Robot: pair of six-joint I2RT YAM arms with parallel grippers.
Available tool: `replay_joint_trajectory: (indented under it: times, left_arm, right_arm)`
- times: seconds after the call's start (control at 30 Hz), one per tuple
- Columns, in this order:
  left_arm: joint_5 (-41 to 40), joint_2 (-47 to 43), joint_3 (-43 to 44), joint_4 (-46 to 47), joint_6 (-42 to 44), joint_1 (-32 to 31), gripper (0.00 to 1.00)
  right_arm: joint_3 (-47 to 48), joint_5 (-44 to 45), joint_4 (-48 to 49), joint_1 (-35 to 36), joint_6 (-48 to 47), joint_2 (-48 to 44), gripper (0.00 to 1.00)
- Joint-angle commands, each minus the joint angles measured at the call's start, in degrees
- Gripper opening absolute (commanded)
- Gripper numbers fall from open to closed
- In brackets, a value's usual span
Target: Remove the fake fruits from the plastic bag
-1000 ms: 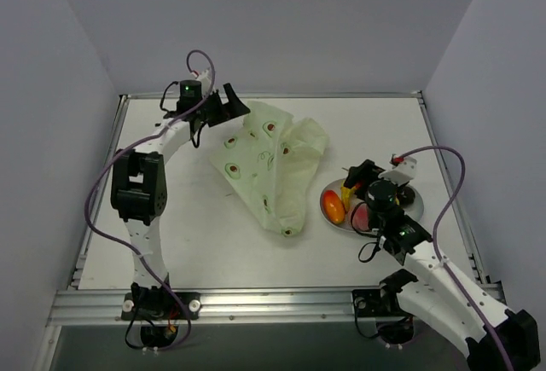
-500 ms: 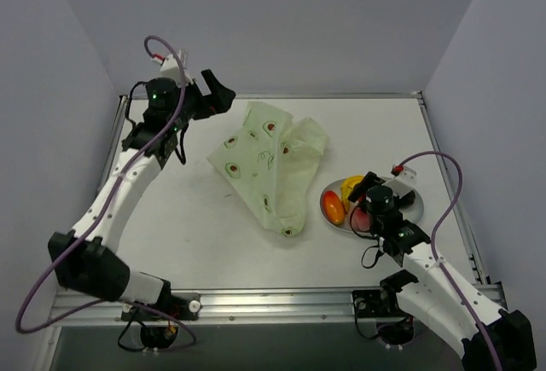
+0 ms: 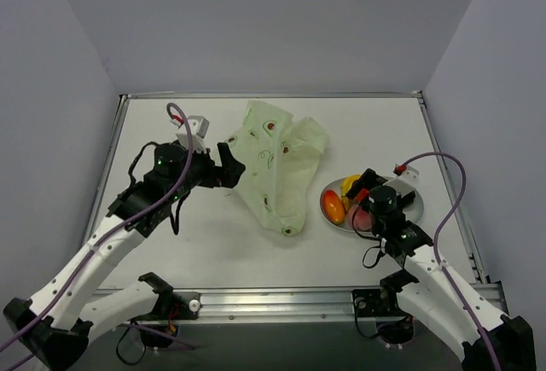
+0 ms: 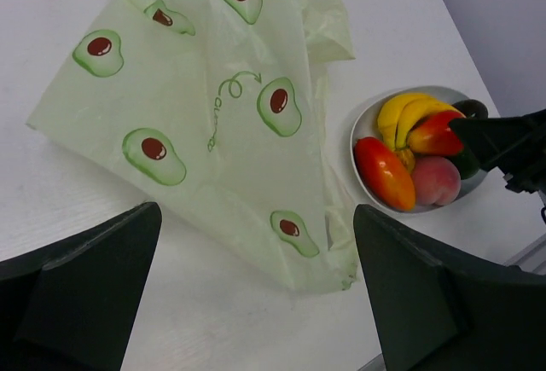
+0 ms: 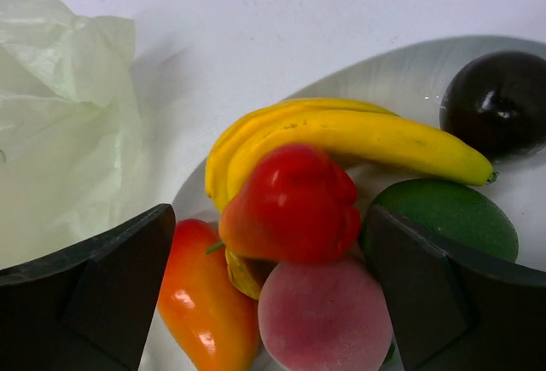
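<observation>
The plastic bag point(image 3: 275, 166), pale green with avocado prints, lies flat and crumpled mid-table. It fills about a third of the left wrist view, the plastic bag point(image 4: 213, 115). My left gripper point(image 3: 232, 166) hovers open at its left edge, nothing between the fingers point(image 4: 85, 290). The fake fruits are piled on a grey plate point(image 5: 401, 68): banana point(image 5: 358, 136), red fruit point(image 5: 294, 205), pink peach point(image 5: 324, 315), orange-red oval point(image 5: 205, 303), green oval point(image 5: 448, 217), dark brown round one point(image 5: 499, 102). My right gripper point(image 5: 269, 303) stands open around the red fruit, which rests on the pile with gaps on both sides.
The plate point(image 3: 415, 209) sits right of the bag, close to the table's right rail point(image 3: 448, 183). Grey walls enclose the table at the back and both sides. A metal rail point(image 3: 273, 303) runs along the near edge by the arm bases.
My left arm has swung up from the far back-left corner to the bag's left edge. The right gripper has opened wider, and the red fruit now rests on the pile.
</observation>
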Motion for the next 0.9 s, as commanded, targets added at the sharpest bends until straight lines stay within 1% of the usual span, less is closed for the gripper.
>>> replay_joint_trajectory:
  times: [0.0, 0.07, 0.1, 0.2, 0.3, 0.4, 0.57, 0.7, 0.73, 0.77, 0.83, 0.87]
  left_arm:
    - [-4.37, -8.48, 0.35, -6.4, 3.22, -0.71, 0.94]
    - [-4.98, -10.77, -0.53, -8.34, 3.14, -0.71, 0.94]
    - [-5.16, -12.96, -1.49, -9.65, 3.22, -0.79, 0.94]
    - [-5.78, -17.18, -3.68, -11.76, 3.22, -0.79, 0.94]
    - [-5.78, -21.58, -6.14, -11.95, 3.57, -0.79, 0.94]
    - [-5.78, -24.31, -7.56, -11.42, 3.4, -0.79, 0.94]
    - [-4.02, -25.81, -8.35, -11.42, 0.94, -0.88, 0.94]
    - [-5.69, -28.27, -5.64, -11.68, 1.37, -0.79, 0.94]
    - [-5.78, -28.62, -4.5, -12.03, 2.16, -0.79, 0.94]
    - [-7.43, -29.32, -1.79, -13.69, 2.6, -0.79, 0.94]
    - [-11.12, -29.94, 0.86, -15.46, 3.31, -0.79, 0.94]
    - [-12.71, -30.99, 2.88, -17.12, 3.48, -0.79, 0.94]
  right_arm:
    - [1.84, -0.29, -0.79, -0.44, -0.73, -2.37, 0.93]
    - [2.8, -0.55, -1.67, -0.35, -1.35, -2.55, 0.99]
    - [4.11, -0.64, -1.85, -0.26, -1.7, -2.64, 1.0]
    - [7.36, -1.52, -2.9, -0.17, -3.1, -4.21, 1.0]
    - [10.26, -3.89, -3.52, 0.27, -4.6, -6.49, 1.0]
    - [14.22, -5.47, -4.57, 0.97, -6.0, -8.69, 1.0]
    - [22.22, -6.87, -7.65, 1.5, -9.35, -12.04, 1.0]
    - [28.89, -12.58, -8.44, 1.5, -11.54, -13.71, 1.0]
    - [30.3, -13.2, -9.92, 1.41, -12.85, -13.71, 1.0]
    - [33.27, -13.3, -11.24, 1.41, -13.65, -13.89, 1.0]
    - [36.54, -11.19, -15.62, 1.41, -13.74, -14.58, 1.0]
    - [38.64, -11.01, -16.08, 1.5, -15.4, -16.59, 1.0]
